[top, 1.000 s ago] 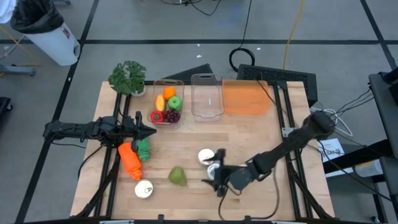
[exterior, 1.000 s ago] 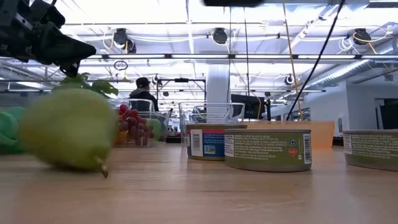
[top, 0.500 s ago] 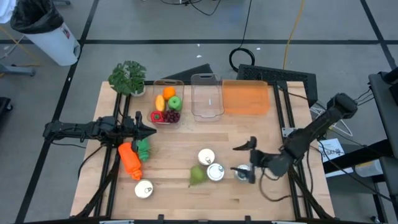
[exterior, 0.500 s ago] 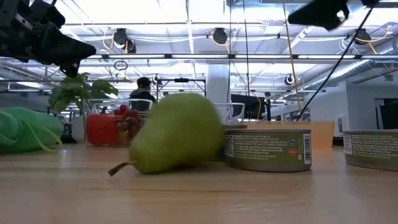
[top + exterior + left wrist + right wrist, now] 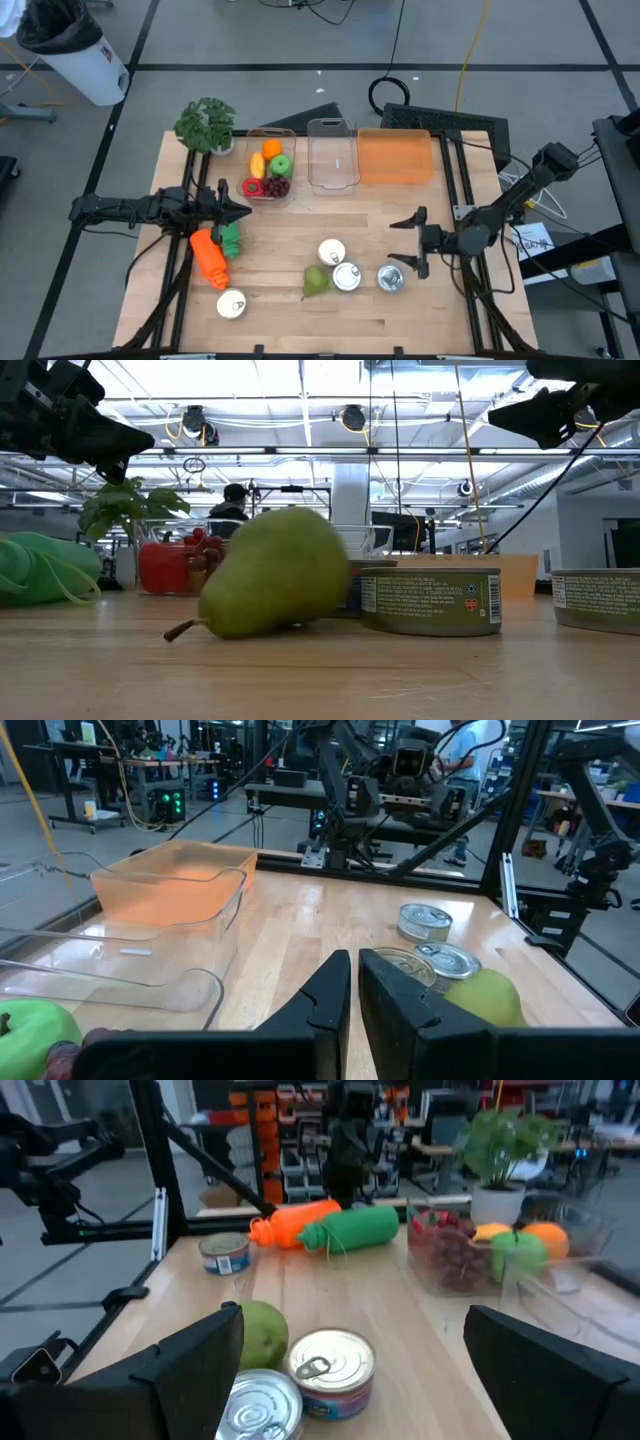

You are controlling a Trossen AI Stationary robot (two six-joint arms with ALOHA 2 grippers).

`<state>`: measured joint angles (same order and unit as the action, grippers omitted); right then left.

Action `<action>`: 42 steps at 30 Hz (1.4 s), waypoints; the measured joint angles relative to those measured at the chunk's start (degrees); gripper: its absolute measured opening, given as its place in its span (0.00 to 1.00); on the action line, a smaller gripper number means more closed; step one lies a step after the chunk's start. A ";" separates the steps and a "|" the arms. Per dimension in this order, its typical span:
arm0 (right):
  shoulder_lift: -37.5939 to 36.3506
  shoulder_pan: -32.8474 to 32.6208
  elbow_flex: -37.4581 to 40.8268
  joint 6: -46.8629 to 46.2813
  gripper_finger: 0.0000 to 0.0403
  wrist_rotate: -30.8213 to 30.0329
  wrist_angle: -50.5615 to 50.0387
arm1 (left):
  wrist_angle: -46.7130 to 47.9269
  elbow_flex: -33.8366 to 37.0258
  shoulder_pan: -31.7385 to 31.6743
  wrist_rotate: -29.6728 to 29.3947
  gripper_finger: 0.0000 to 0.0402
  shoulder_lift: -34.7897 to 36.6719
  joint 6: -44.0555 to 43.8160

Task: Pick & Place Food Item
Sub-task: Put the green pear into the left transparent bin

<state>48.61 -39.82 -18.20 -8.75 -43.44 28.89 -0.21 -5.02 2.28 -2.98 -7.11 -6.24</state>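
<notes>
A green pear (image 5: 316, 282) lies on its side on the table, against two tin cans (image 5: 347, 276); it also shows in the low view (image 5: 275, 575) and both wrist views (image 5: 480, 995) (image 5: 258, 1335). My right gripper (image 5: 404, 243) hovers wide open to the pear's right, above the table beside a third can (image 5: 391, 278), and touches nothing. In the low view it is high at the upper right (image 5: 545, 415). My left gripper (image 5: 245, 211) waits shut near the table's left side, above a green toy (image 5: 232, 240).
Along the far edge stand a fruit-filled clear container (image 5: 270, 178), an empty clear container (image 5: 333, 167) and an orange container (image 5: 396, 157). A potted plant (image 5: 206, 125) is at the far left corner. An orange bottle (image 5: 209, 257) and another can (image 5: 231, 304) lie near left.
My right gripper has drawn back from beside the pear toward the table's right edge and risen. The pear has rolled to the right, turned about so its stem points the other way, and come to rest against the cans.
</notes>
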 joint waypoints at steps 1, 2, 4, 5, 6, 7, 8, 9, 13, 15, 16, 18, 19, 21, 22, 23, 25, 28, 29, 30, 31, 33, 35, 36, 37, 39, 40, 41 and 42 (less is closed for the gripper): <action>-0.75 -0.02 0.83 0.79 0.89 0.00 0.71 | 0.00 0.00 -0.02 0.00 0.09 0.02 0.01; -1.42 -0.04 1.54 1.29 0.89 -0.02 1.33 | 0.00 0.00 0.00 0.00 0.09 0.02 0.02; -2.91 -0.04 2.82 1.89 0.89 -0.02 1.83 | 0.00 0.00 -0.02 0.00 0.09 0.02 0.00; -3.61 -0.04 3.34 1.96 0.89 -0.02 1.99 | 0.00 0.00 0.00 0.00 0.09 0.02 0.02; -4.25 -0.04 3.88 1.96 0.89 -0.02 2.28 | 0.01 0.00 0.00 0.00 0.09 0.00 0.02; -4.85 -0.04 4.40 1.96 0.89 -0.02 2.79 | 0.00 0.00 -0.01 0.00 0.09 0.01 0.00; -5.48 -0.04 4.88 1.96 0.89 -0.06 3.02 | 0.00 0.00 -0.01 0.00 0.09 0.02 0.01; -6.10 -0.04 5.28 1.96 0.89 -0.18 3.07 | 0.00 0.00 -0.01 0.00 0.09 0.01 0.00; -8.75 -0.04 7.06 2.94 0.89 -0.31 3.01 | 0.00 0.00 -0.01 0.00 0.09 0.00 0.01; -10.06 -0.04 7.81 4.03 0.89 -0.55 2.99 | -0.02 0.00 0.00 0.00 0.09 0.02 0.02; -10.72 -0.04 8.16 4.42 0.89 -1.17 3.00 | 0.00 0.00 -0.01 0.00 0.09 0.02 0.02; -12.15 -0.04 8.89 5.42 0.89 -2.96 3.01 | 0.00 0.00 -0.02 0.00 0.09 0.01 0.02; -12.99 -0.04 9.25 5.88 0.89 -3.78 2.93 | -0.02 0.00 -0.02 0.00 0.09 0.02 0.02; -14.61 -0.02 9.95 6.78 0.89 -4.76 2.72 | 0.00 0.00 0.00 0.00 0.09 0.00 0.02; -15.51 0.00 10.35 7.12 0.89 -4.76 2.57 | 0.00 0.00 -0.02 0.00 0.09 0.02 0.00; -16.39 0.00 10.75 7.37 0.89 -4.75 2.56 | -0.01 0.00 -0.01 0.00 0.09 0.01 0.01; -18.04 0.19 11.62 7.10 0.89 -4.82 2.71 | -0.02 0.00 0.00 0.00 0.09 0.00 0.02; -19.34 1.69 13.60 3.47 0.89 -4.92 3.42 | -0.04 0.00 -0.02 -0.04 0.09 0.00 0.78; -19.50 2.25 14.16 2.07 0.88 -4.87 4.45 | -0.14 0.02 0.00 -0.08 0.09 0.00 1.74; -19.75 2.68 14.81 0.96 0.87 -4.77 4.52 | -0.29 0.02 -0.02 -0.07 0.09 0.00 2.84; -19.82 3.08 15.25 0.20 0.87 -4.79 4.57 | -0.50 0.02 0.00 -0.07 0.09 0.01 3.77; -19.82 3.49 15.47 -0.32 0.85 -4.74 4.39 | -0.83 0.02 -0.01 -0.09 0.09 0.00 5.16; -19.83 3.47 15.48 0.41 0.83 -4.54 4.33 | -1.39 0.02 0.00 -0.09 0.09 0.00 5.82; -19.92 3.38 15.48 1.00 0.82 -4.49 4.27 | -1.64 0.02 0.00 -0.09 0.09 0.00 5.81; -20.06 3.25 15.51 1.66 0.81 -4.47 4.06 | -1.92 0.02 -0.02 -0.09 0.09 0.00 5.79; -20.44 2.75 15.54 3.15 0.79 -4.44 3.87 | -2.84 0.02 0.00 -0.09 0.09 0.00 5.83; -20.63 2.44 15.54 4.39 0.78 -4.41 3.87 | -3.36 0.02 -0.02 -0.09 0.09 0.01 5.97; -20.91 2.14 15.56 5.31 0.77 -4.35 3.87 | -3.85 0.02 0.00 -0.09 0.09 0.02 5.99; -21.27 1.82 15.59 6.08 0.76 -4.35 3.87 | -4.23 0.02 -0.02 -0.09 0.09 0.02 6.00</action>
<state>27.34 -38.00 -2.61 -2.67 -47.79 32.75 -4.44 -4.99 2.26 -3.07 -7.09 -0.24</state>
